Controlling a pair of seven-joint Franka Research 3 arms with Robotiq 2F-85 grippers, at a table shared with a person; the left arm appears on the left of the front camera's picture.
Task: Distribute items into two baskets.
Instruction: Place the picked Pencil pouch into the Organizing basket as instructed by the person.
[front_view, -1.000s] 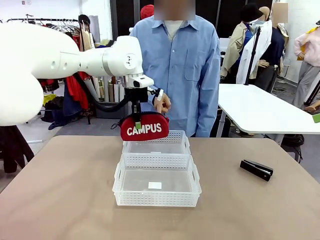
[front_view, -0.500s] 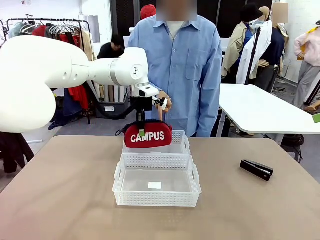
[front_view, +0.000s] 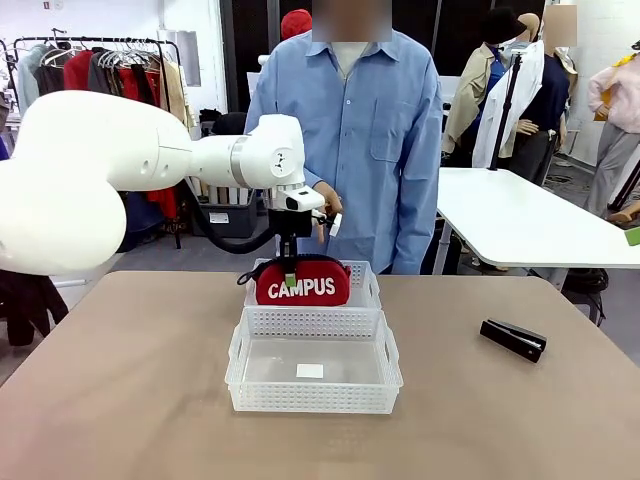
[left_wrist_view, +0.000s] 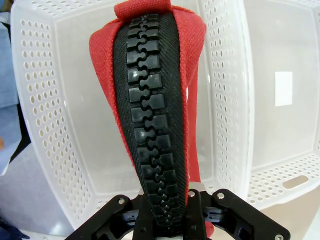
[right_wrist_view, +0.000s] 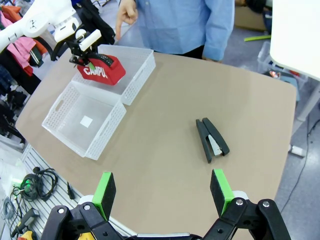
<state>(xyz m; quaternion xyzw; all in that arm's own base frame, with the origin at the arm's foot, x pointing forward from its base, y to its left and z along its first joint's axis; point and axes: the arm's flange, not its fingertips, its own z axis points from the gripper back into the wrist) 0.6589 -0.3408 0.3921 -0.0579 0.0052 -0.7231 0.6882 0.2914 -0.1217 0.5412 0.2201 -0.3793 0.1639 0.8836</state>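
Brown tabletop (front_view: 120, 400); left tool (front_view: 290, 272) pinches red pouch (front_view: 303, 288) hanging beneath it over far basket (front_view: 368, 290); right tool (right_wrist_view: 162, 194) spread.

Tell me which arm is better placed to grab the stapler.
Right: the right gripper is open, facing the stapler, while the left gripper is shut on the pouch at the far basket.

Front faces person (front_view: 345, 150); wrists overlook baskets (front_view: 300, 400), left close.
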